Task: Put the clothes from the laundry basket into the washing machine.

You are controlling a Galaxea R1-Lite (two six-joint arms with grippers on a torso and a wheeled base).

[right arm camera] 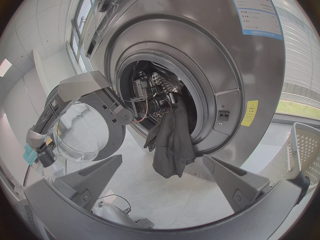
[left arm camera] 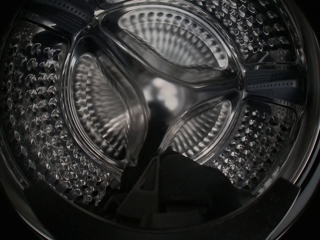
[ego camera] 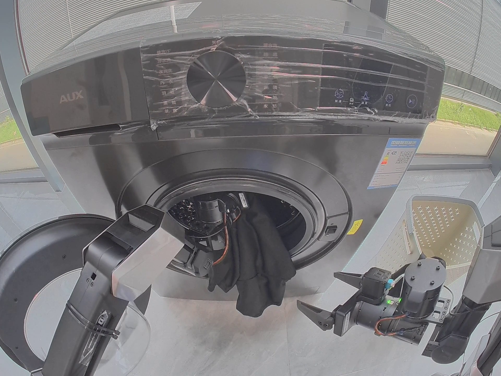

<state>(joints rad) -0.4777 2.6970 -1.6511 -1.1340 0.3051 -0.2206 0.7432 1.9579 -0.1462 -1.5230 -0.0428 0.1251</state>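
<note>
Right gripper (ego camera: 318,290) hovers at 4 o'clock, spread wide, empty. Left gripper (left arm camera: 163,187) sits inside the washer (ego camera: 334,152); its state cannot be told. Black garment (ego camera: 258,267) drapes over the opening's rim at 6 o'clock.

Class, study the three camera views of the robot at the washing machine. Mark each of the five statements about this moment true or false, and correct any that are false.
1. The washing machine has its door open. True.
2. The dark garment lies wholly inside the drum. False: it hangs over the lower rim of the opening, partly outside.
3. The right claw is open and holds nothing. True.
4. The right claw is inside the drum. False: it is outside, in front of the machine; the left arm reaches into the opening.
5. The laundry basket stands on the robot's left. False: it stands on the robot's right, near the right claw.
</note>
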